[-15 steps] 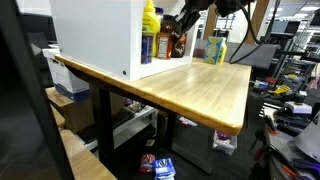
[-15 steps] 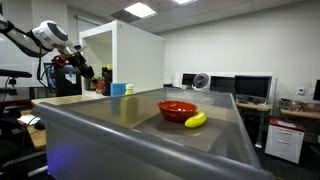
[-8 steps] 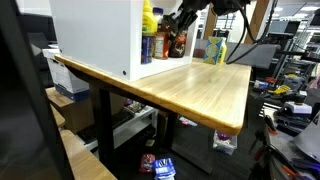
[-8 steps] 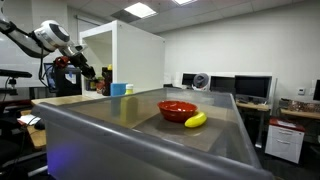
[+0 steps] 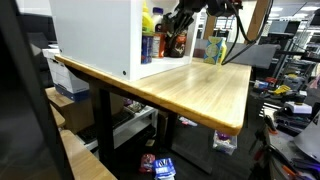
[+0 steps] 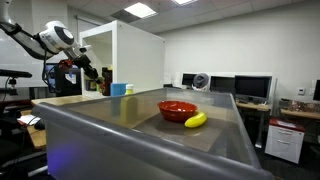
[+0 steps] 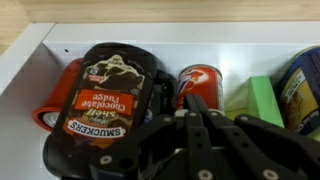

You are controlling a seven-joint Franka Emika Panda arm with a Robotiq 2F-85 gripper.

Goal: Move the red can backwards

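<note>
Now your gripper [image 7: 197, 105], shut on nothing, sits right at the small red cylindrical can [image 7: 203, 78] beside the dark brown plastic syrup bottle [image 7: 105, 100] inside the white cabinet [image 7: 150, 35], so the push seems in hand: drive straight rearward.

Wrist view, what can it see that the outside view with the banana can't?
Only the wrist view shows the red can and a green thing. Only the exterior view shows the banana, the red bowl and a blue cup. Both show the shut gripper and the white cabinet.
</note>
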